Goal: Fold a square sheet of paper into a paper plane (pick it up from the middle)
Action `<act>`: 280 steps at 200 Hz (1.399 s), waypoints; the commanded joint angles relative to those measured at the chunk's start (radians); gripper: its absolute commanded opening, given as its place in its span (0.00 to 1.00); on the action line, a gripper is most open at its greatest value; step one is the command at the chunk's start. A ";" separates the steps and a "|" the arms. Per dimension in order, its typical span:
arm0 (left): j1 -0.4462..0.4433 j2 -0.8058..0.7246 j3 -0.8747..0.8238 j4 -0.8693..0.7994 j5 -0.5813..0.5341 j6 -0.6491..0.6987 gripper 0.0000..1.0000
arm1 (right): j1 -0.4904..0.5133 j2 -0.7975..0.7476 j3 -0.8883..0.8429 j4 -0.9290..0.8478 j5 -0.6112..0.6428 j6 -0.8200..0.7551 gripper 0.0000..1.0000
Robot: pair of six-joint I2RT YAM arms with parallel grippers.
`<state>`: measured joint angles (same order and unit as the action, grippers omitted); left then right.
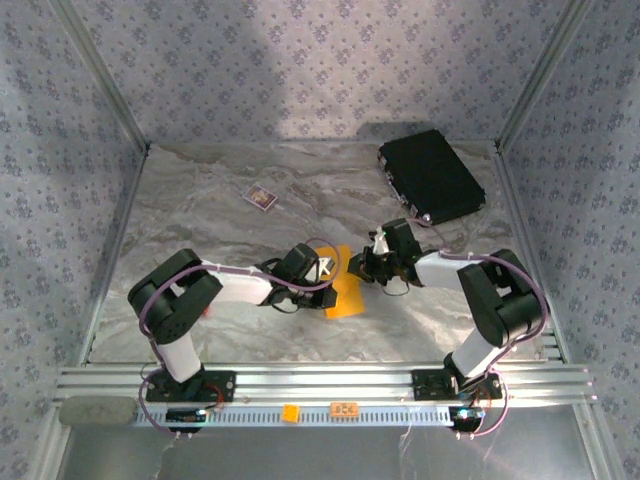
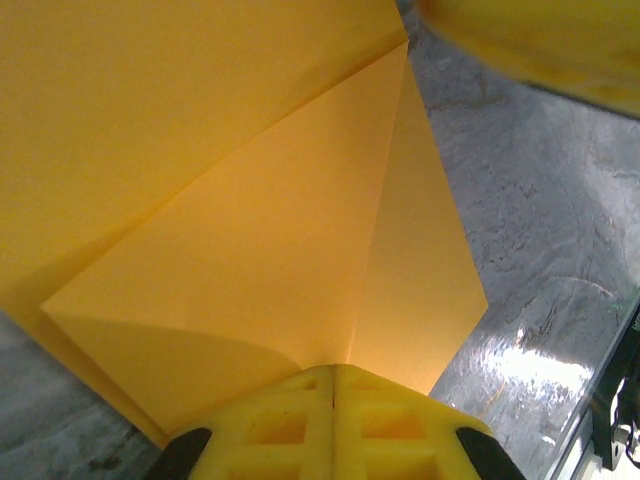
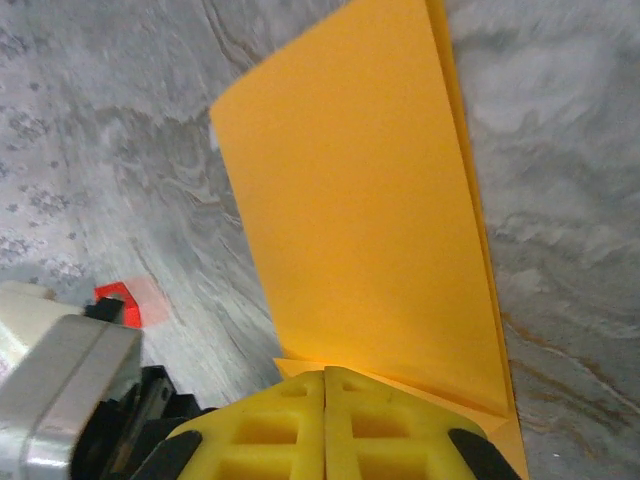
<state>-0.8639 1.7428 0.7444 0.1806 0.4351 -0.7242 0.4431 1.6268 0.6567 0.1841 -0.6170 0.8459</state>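
The square sheet of paper is orange-yellow, partly folded, and lies on the marble table between the two grippers. In the left wrist view the paper shows triangular flaps and a crease that runs straight into the closed yellow fingertips of my left gripper, which looks shut on that crease. My right gripper is shut, and its tips rest on the paper's lower layer at the foot of a raised flap. From above, the left gripper and the right gripper nearly meet over the sheet.
A black case lies at the back right. A small card sits at the back left of centre. A small red block lies on the table beside the left arm. An aluminium rail with orange tags runs along the near edge.
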 commanded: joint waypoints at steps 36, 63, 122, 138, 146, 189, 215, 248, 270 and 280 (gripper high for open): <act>0.009 -0.015 -0.010 -0.121 0.002 0.025 0.00 | 0.023 0.057 -0.075 -0.014 0.071 0.021 0.05; 0.009 -0.036 0.001 -0.121 0.006 0.015 0.00 | 0.013 0.057 -0.092 -0.012 0.091 0.020 0.05; 0.007 -0.061 0.082 -0.106 0.050 -0.002 0.02 | 0.015 0.049 -0.092 -0.014 0.094 0.022 0.05; 0.005 -0.028 0.101 -0.094 0.056 -0.008 0.03 | 0.015 0.051 -0.094 -0.014 0.094 0.021 0.04; 0.005 -0.007 0.111 -0.086 0.061 -0.010 0.03 | 0.014 0.052 -0.092 -0.014 0.097 0.022 0.05; -0.006 0.096 0.154 -0.067 0.070 -0.021 0.03 | 0.016 0.059 -0.093 -0.012 0.096 0.023 0.04; -0.011 0.101 0.121 -0.080 0.049 -0.029 0.03 | 0.016 0.063 -0.094 -0.014 0.095 0.022 0.04; -0.018 0.048 0.059 -0.069 0.045 -0.038 0.04 | 0.014 0.067 -0.091 -0.018 0.097 0.019 0.04; -0.021 0.014 0.046 -0.102 0.043 -0.014 0.05 | 0.013 0.068 -0.089 -0.022 0.097 0.014 0.04; -0.021 0.001 0.045 -0.118 0.043 -0.002 0.06 | 0.011 0.070 -0.089 -0.025 0.099 0.012 0.04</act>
<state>-0.8726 1.7908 0.8131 0.1467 0.4778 -0.7509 0.4644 1.6680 0.5934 0.2432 -0.5995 0.8600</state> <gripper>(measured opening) 0.051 0.057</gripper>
